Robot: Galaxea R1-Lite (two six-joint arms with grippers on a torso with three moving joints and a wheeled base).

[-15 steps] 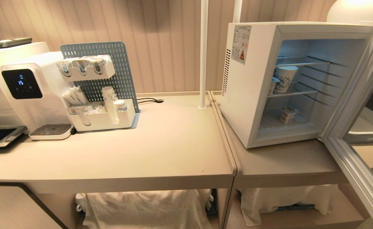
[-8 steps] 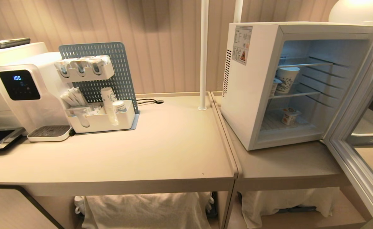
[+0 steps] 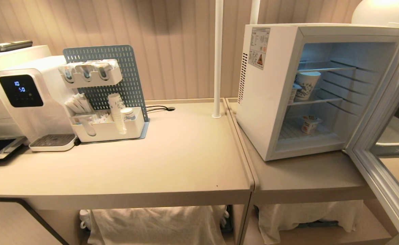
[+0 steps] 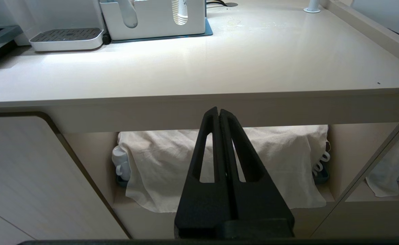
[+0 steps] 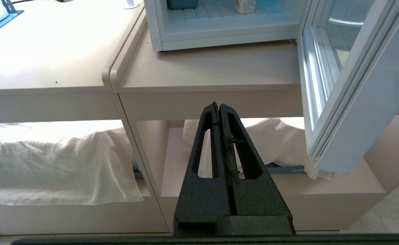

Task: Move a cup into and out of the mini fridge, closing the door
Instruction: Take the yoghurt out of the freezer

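The white mini fridge (image 3: pixel 271 102) stands on the right-hand counter, its interior lit. Its glass door (image 3: pixel 386 143) hangs wide open, swung out to the right past the counter's front edge. A white patterned cup (image 3: pixel 307 85) stands upright on the middle wire shelf, and a small tub (image 3: pixel 309 124) sits on the fridge floor. Neither arm shows in the head view. My left gripper (image 4: pixel 219 111) is shut and empty, low before the left counter's front edge. My right gripper (image 5: pixel 219 105) is shut and empty below the fridge (image 5: pixel 220 35), with the door (image 5: pixel 352 88) beside it.
A water dispenser (image 3: pixel 26 98) and a pegboard organizer (image 3: pixel 107 119) with stacked paper cups stand at the back left. A white pole (image 3: pixel 217 58) rises near the raised seam (image 3: pixel 245 153) between the two counters. White cloths (image 3: pixel 155 224) cover the lower shelves.
The whole head view shifted slightly early in the second, then held still. The dispenser's display digits changed. Fridge, door and cup kept their places.
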